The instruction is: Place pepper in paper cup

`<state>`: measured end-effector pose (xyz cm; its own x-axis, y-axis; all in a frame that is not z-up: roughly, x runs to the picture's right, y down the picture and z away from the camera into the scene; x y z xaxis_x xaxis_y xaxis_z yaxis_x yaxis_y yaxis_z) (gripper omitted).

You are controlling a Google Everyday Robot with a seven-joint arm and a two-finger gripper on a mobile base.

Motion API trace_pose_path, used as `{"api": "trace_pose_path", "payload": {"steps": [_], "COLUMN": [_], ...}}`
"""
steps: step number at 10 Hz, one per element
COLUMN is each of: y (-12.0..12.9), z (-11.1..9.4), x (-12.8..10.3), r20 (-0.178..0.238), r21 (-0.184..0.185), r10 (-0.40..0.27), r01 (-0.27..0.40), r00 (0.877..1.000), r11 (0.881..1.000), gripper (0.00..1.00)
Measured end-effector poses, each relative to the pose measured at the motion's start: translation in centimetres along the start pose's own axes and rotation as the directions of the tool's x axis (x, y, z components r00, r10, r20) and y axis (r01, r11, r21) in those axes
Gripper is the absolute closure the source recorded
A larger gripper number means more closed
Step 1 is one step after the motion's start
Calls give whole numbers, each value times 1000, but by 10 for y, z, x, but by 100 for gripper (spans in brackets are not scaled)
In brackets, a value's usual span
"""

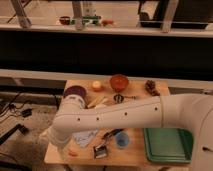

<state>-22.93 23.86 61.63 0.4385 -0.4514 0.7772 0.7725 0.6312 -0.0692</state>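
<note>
The claw [60, 145] is at the end of the white arm [120, 116], well above the front left corner of the tabletop [136, 89]. It is released, with the fingers spread wide, and it holds nothing. The last part of the arm covers most of it. Just beside it, to the right, one orange-red end of the pepper [73, 151] lies on the wood near the front edge. I cannot tell if the claw touches the pepper.

The tabletop is light wood. It stands on a grey floor [22, 145], where dark cables [15, 110] lie at the left. Behind it is a long dark wall, and above that a ledge with posts, where a red bowl [65, 20] and something green [86, 21] stand.

Near the back edge there are a purple bowl [75, 92], a round orange fruit [96, 86], a brown-orange bowl [119, 81] and a brown cone-like thing [151, 87]. A green tray [165, 146] fills the front right corner. A small blue cup [121, 140], a dark metal piece [101, 151] and a pale sheet [85, 138] are near the front edge.

The arm crosses the whole middle of the tabletop from right to left and hides what is under it. I cannot make out the paper cup.
</note>
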Motion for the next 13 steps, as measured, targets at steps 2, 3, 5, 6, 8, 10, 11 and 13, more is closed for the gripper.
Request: {"api": "trace_pose_path", "payload": {"steps": [2, 3, 5, 6, 8, 10, 11, 13], "y": [0, -1, -1, 0, 1, 1, 0, -2], "z": [0, 6, 24, 29, 35, 37, 37, 40], "x": [1, 1, 3, 5, 10, 14, 16, 20], "r20": [2, 19, 52, 59, 64, 72, 76, 90], "r21": [2, 1, -14, -25, -47, -70, -72, -87], "r10": [3, 14, 27, 28, 15, -46, -66, -139], "r01": [-3, -14, -26, -27, -12, 51, 72, 147], "r00": [1000, 1000, 998, 998, 998, 996, 995, 986], "r11": [1000, 1000, 1000, 999, 999, 996, 995, 985], "gripper": [20, 20, 20, 20, 20, 20, 20, 20]}}
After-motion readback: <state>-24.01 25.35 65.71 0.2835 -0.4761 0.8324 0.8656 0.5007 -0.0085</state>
